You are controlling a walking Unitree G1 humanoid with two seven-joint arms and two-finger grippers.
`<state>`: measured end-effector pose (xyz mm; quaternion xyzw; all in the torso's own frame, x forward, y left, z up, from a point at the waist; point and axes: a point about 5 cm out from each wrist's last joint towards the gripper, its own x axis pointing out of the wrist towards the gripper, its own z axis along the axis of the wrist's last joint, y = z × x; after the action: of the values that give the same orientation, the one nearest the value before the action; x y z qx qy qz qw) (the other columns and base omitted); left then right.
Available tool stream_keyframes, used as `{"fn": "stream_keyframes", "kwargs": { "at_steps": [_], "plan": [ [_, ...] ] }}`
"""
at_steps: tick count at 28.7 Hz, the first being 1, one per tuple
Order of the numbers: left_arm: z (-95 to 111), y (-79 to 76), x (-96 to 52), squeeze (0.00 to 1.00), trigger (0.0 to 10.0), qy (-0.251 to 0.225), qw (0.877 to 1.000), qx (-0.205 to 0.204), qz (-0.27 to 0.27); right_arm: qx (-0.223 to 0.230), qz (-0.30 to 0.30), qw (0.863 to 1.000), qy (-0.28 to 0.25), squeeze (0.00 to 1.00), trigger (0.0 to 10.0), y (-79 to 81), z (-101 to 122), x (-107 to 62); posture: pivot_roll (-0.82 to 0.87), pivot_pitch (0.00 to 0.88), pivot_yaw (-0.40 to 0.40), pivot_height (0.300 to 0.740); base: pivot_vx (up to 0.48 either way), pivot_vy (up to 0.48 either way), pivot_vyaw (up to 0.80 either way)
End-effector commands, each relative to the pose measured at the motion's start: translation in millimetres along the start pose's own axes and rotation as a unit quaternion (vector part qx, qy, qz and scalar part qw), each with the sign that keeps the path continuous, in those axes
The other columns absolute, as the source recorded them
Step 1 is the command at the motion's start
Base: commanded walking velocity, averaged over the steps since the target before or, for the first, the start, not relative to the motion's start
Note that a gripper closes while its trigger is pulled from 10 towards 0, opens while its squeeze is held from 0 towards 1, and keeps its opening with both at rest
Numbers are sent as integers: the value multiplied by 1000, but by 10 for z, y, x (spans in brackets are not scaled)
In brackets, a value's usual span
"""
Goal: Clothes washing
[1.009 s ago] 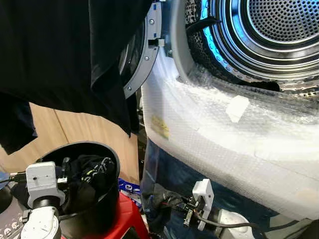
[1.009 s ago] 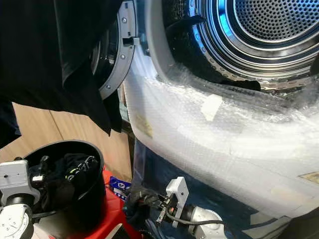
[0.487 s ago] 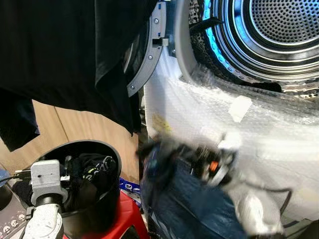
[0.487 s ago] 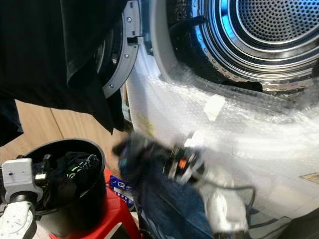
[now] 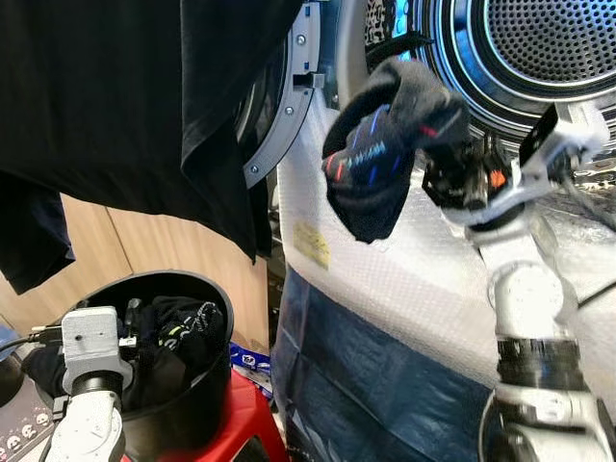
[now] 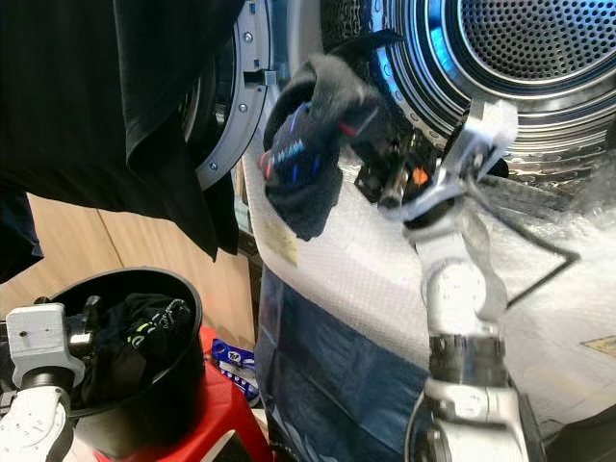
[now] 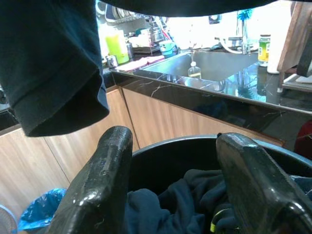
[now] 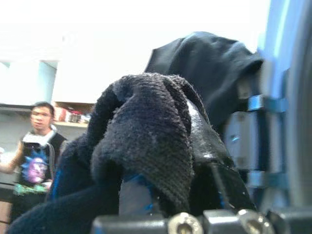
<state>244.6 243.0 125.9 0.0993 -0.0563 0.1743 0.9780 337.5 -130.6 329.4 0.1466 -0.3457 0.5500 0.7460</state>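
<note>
The front-loading washing machine with its steel perforated drum (image 5: 549, 48) is standing open at one o'clock. The right gripper (image 5: 452, 159), low a second ago, is now swinging up toward its mouth, clenching a dark knitted sock with red and blue stripes (image 5: 380, 159), so loading is underway. At eight o'clock, the left gripper (image 7: 175, 195) is hovering spread over the black round laundry bucket (image 5: 207, 385).

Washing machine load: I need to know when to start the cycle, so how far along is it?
Early on, it seems. No clothes are visible in the drum from here. In hand: the right hand holds a dark sock raised just before the opening. Left: dark clothes still fill the black bucket, where the open left hand hovers.
</note>
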Motion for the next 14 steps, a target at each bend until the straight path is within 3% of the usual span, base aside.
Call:
{"fn": "stream_keyframes", "kwargs": {
  "at_steps": [1,3,9,10,11,13,14],
  "plan": [
    [-15,-12,16,0,10000,2,1000,2,-5,-18,-10,1000,-9,0,0,-62,75,72,109,0,1,740,0,0,0],
    [-20,-13,18,0,10000,2,1000,0,-3,-32,-58,998,-24,0,0,-220,130,205,109,0,2,740,0,0,0],
    [-35,-28,10,0,10000,8,1000,-16,1,-52,-47,997,-9,0,0,-317,189,478,110,0,0,740,0,0,0],
    [-33,-37,2,0,10000,8,1000,-17,0,-65,-105,992,8,0,0,-459,247,585,110,0,0,740,0,0,0],
    [-33,-37,2,0,10000,8,1000,-17,0,-65,-105,992,8,0,0,-459,247,585,110,0,0,740,0,0,0],
    [-36,-51,-10,0,10000,9,1000,-18,-2,-77,-176,981,23,0,0,-592,307,622,116,0,-11,740,0,0,0],
    [-52,-43,-30,0,10000,18,999,-43,11,-83,-257,962,35,0,0,-705,383,631,116,0,-11,740,0,0,0]
  ]
}}
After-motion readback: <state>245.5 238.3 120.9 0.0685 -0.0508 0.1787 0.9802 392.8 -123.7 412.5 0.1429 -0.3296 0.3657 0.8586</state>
